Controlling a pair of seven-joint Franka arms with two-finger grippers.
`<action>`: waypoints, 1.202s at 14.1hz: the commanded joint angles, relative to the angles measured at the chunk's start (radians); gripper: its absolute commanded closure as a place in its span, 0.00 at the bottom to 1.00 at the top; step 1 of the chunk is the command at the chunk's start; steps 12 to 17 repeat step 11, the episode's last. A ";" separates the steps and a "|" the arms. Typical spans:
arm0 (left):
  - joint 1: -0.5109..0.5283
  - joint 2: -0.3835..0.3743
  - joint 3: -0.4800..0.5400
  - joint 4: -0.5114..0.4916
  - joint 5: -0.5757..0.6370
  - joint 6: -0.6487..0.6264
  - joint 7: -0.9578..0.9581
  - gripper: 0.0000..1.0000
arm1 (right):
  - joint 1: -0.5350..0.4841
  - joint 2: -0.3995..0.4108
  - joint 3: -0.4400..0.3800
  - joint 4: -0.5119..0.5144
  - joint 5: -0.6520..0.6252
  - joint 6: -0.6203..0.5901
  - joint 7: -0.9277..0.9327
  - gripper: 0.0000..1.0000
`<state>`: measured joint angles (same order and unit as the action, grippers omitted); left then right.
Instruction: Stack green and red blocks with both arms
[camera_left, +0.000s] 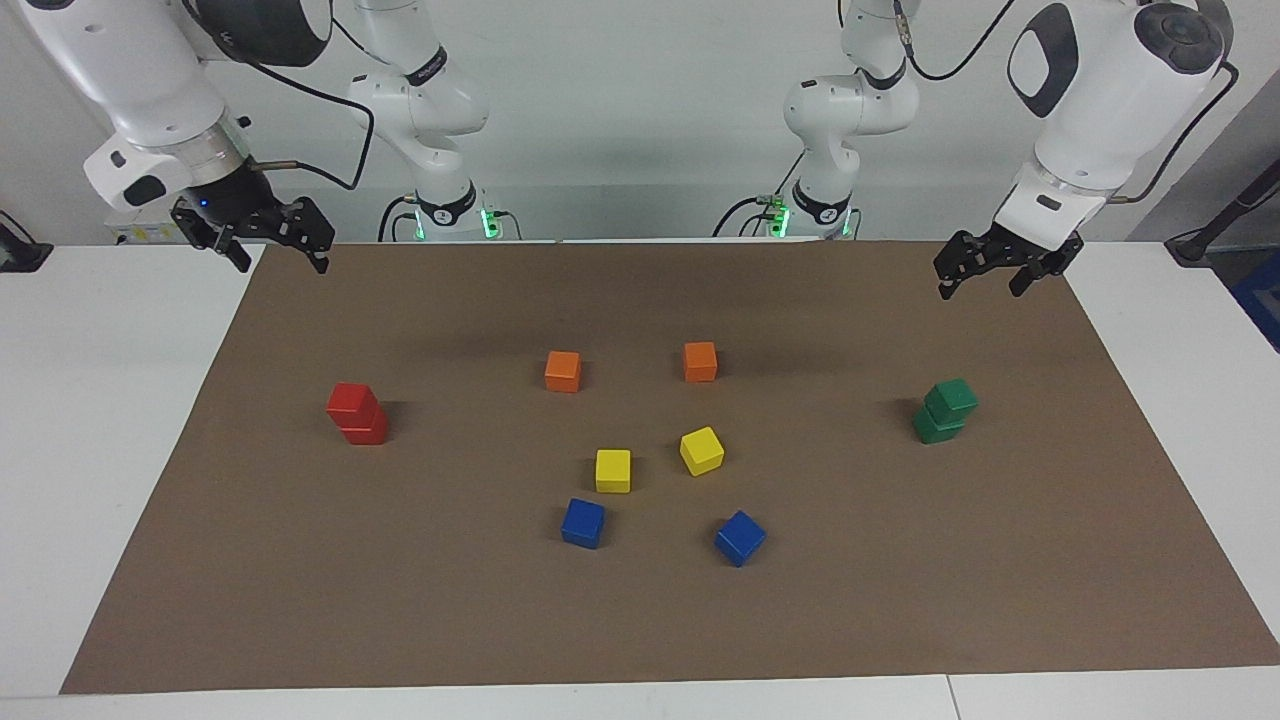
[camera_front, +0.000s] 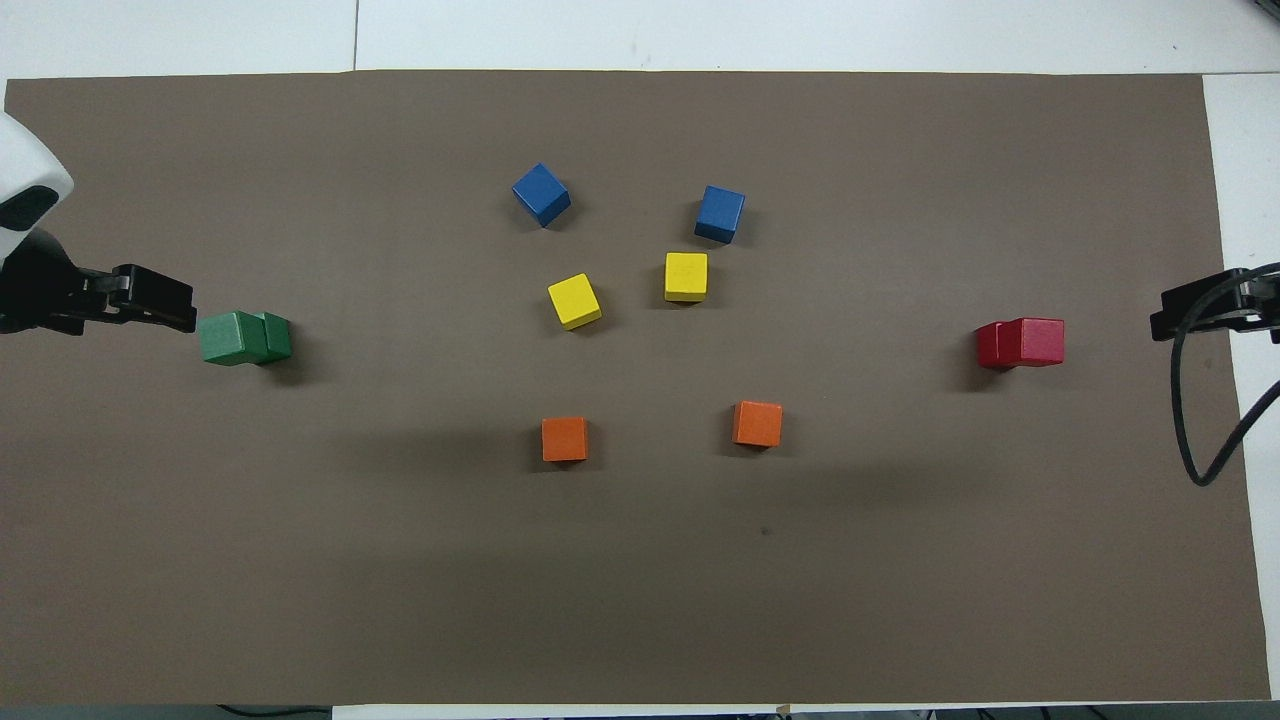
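Facing view: on the brown mat (camera_left: 640, 620) that covers the bench (camera_left: 100, 400), the two red blocks (camera_left: 356, 414) stand one on the other, the upper one twisted a little off square, toward the right arm's end. The two green blocks (camera_left: 944, 411) stand stacked the same way, also slightly twisted, toward the left arm's end. The right claw (camera_left: 272, 251) hangs in the air near the middle of the mat's short edge at the right arm's end, its fingers spread wide and holding nothing. The left claw (camera_left: 983, 276) hangs near the middle of the opposite short edge, likewise wide open and empty. Between the stacks lie two orange cubes (camera_left: 563, 371), two yellow cubes (camera_left: 613, 470) and two blue cubes (camera_left: 583, 523), each flat on the mat and apart from the others.

Overhead view: the green blocks (camera_front: 244, 338) sit near the mat's short edge at the left arm's end, with the left claw (camera_front: 180, 308) showing just beside them. The red blocks (camera_front: 1022, 343) sit near the short edge at the right arm's end, and the right claw (camera_front: 1168, 314) shows over that edge, apart from them.
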<state>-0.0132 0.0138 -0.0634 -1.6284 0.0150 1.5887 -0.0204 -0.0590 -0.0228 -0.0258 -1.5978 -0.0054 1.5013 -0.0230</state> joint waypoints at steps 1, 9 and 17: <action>0.006 -0.017 0.001 -0.014 -0.009 0.008 0.011 0.00 | -0.010 -0.006 0.003 0.006 -0.001 -0.018 -0.006 0.00; 0.006 -0.017 0.001 -0.014 -0.009 0.008 0.011 0.00 | -0.010 -0.012 0.001 0.006 0.001 -0.021 -0.002 0.00; 0.006 -0.017 0.001 -0.014 -0.009 0.008 0.011 0.00 | -0.010 -0.012 0.001 0.006 0.001 -0.032 -0.002 0.00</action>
